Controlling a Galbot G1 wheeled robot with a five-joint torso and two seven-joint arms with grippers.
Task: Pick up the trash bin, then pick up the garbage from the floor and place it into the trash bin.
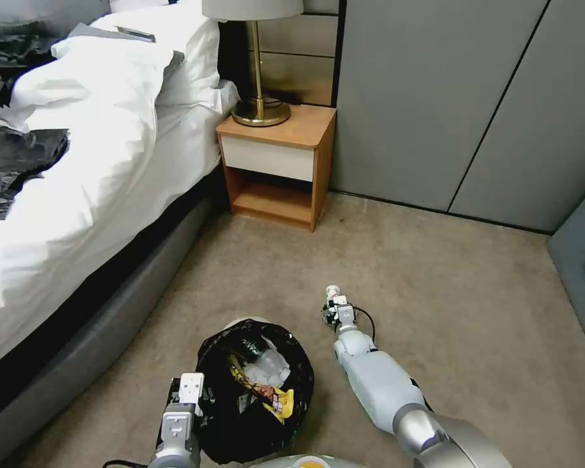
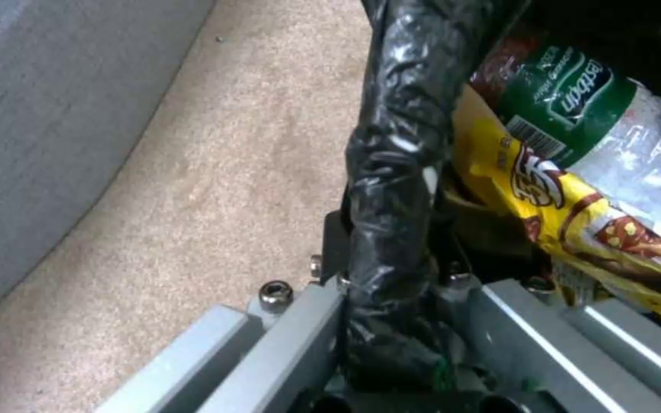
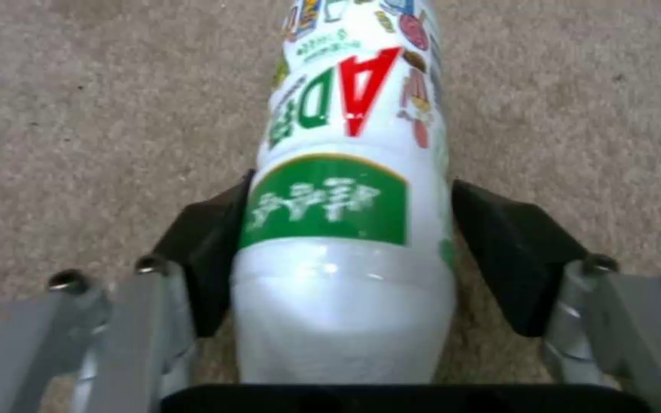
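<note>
The trash bin (image 1: 253,390), white with a black bag over its rim, is in front of me in the head view. My left gripper (image 1: 198,390) is shut on its near-left rim. In the left wrist view the bag-covered rim (image 2: 396,143) is pinched in that gripper (image 2: 388,269). Inside lie garbage pieces: a yellow snack wrapper (image 2: 575,212) and a green-labelled bottle (image 2: 575,97). Just right of the bin, my right gripper (image 1: 337,311) is low over the carpet, closing on a small white bottle (image 1: 333,292). Black pads (image 3: 201,252) stand on both sides of the bottle (image 3: 346,143), which has a green-and-white label.
A bed (image 1: 78,195) with white bedding and a grey frame (image 1: 78,351) runs along the left. A wooden nightstand (image 1: 279,162) with a brass lamp (image 1: 260,110) stands at the back. Grey cabinet panels (image 1: 435,97) close off the far side. Open carpet (image 1: 468,312) lies to the right.
</note>
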